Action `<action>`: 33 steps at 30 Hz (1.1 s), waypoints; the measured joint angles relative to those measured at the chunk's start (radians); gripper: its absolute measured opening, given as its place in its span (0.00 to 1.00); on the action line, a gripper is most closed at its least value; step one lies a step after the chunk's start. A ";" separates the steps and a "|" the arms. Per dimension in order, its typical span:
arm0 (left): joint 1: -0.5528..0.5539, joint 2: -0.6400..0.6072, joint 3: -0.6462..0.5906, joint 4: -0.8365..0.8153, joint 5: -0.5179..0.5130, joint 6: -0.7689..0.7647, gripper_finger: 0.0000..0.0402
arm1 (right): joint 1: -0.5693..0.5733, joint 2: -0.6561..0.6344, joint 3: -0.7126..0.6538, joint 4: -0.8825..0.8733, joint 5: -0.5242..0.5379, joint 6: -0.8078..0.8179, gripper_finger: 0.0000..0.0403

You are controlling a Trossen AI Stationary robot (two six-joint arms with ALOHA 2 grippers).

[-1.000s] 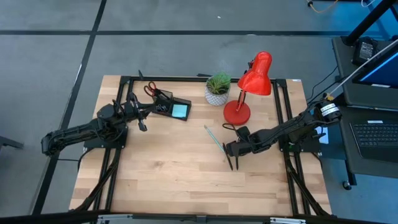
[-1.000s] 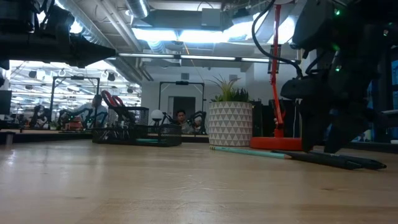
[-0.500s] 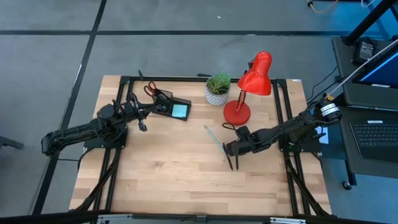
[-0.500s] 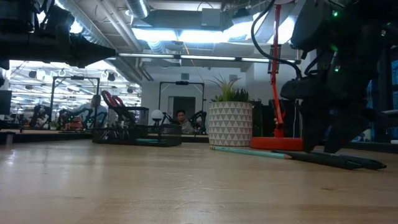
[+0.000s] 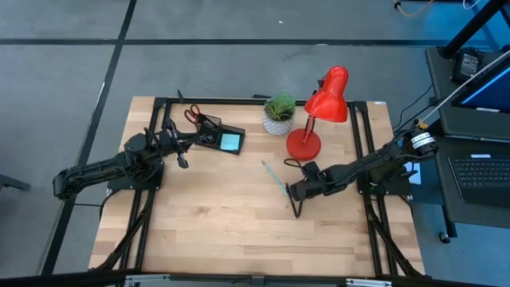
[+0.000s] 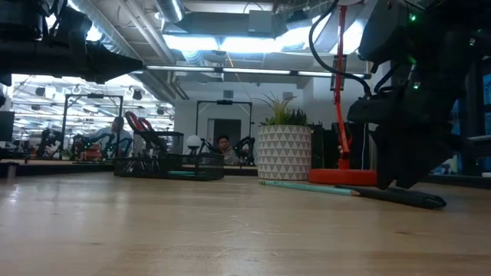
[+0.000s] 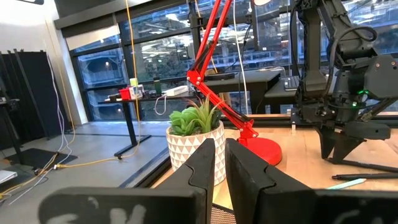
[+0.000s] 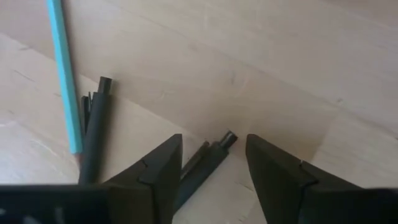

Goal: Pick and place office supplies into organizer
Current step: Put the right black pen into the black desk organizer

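Wooden table point(image 5: 223, 223): right gripper point(image 8: 212, 167) is held part-open astride one black pen point(image 8: 202, 163), presumably for pickup; left gripper point(image 7: 219, 163) is nearly closed, empty.

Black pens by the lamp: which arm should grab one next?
Right. The right gripper is low over the black pens, jaws open astride one. The left gripper waits by the organizer, across the table.

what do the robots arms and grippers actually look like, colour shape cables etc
Both arms are dark, nearly black, built of slim jointed segments. The left gripper and the right gripper each end in two flat, matte black fingers with angled tips. The right arm has a silver-white collar near its base, and a small green light shows on it. A black cable loops beside its wrist.
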 joint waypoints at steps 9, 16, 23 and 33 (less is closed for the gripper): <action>0.000 0.000 0.000 0.000 0.000 0.000 0.08 | -0.002 0.000 0.001 0.001 -0.041 0.000 0.45; 0.000 0.000 0.000 0.000 0.000 0.000 0.08 | -0.001 0.004 0.003 -0.011 -0.067 0.008 0.45; 0.000 0.000 0.000 0.000 0.000 0.000 0.08 | -0.001 0.006 0.003 -0.020 -0.074 0.007 0.44; 0.000 0.000 0.000 0.000 0.000 0.000 0.08 | -0.017 0.006 0.005 -0.068 -0.092 -0.020 0.34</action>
